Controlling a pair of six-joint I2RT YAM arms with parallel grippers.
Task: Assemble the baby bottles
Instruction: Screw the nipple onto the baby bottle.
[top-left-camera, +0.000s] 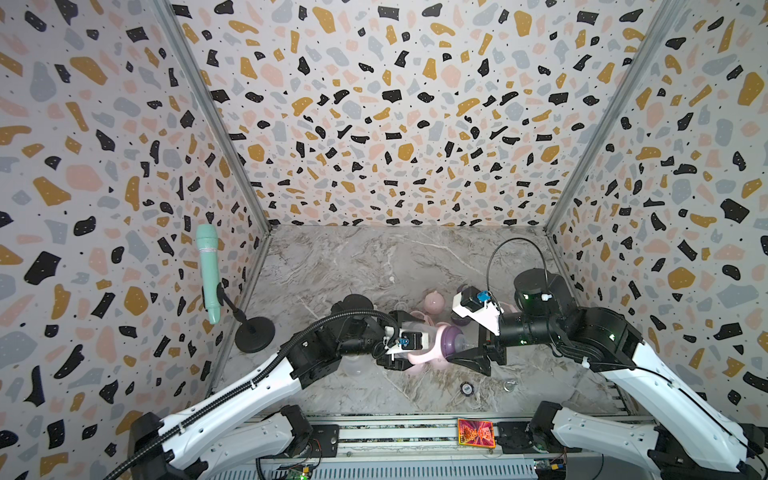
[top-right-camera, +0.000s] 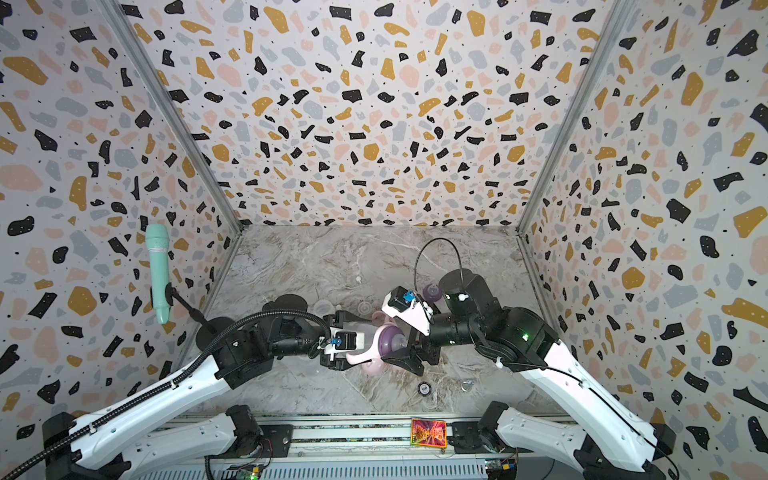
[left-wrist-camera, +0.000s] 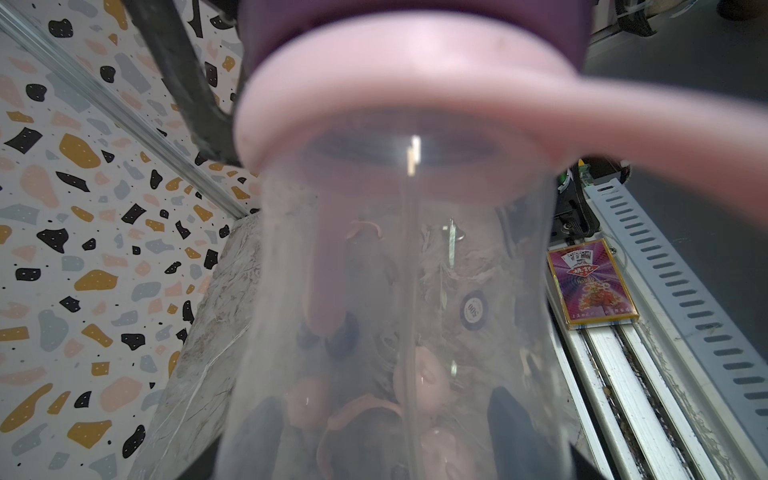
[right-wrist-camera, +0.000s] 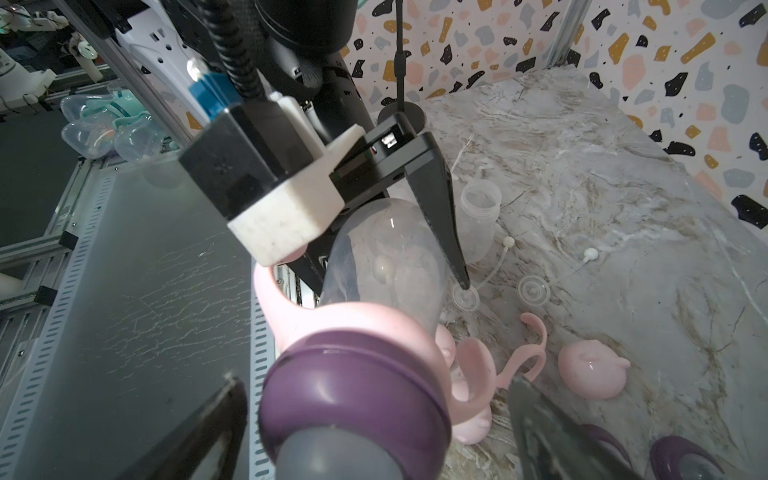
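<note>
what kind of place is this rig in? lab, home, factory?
Probably an enclosed lab test cell, not a home: terrazzo-print panels wall a marble-look tabletop on three sides, the left arm and right arm mount on a slotted front rail, and a microphone stands at the side.

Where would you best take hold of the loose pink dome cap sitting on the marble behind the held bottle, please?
The pink dome cap appears to sit rim-down, dome up, so I'd come straight down from above and close a pincer across its lower round sides, turned clear of the ear bumps and of the pink handle ring close beside it.
</note>
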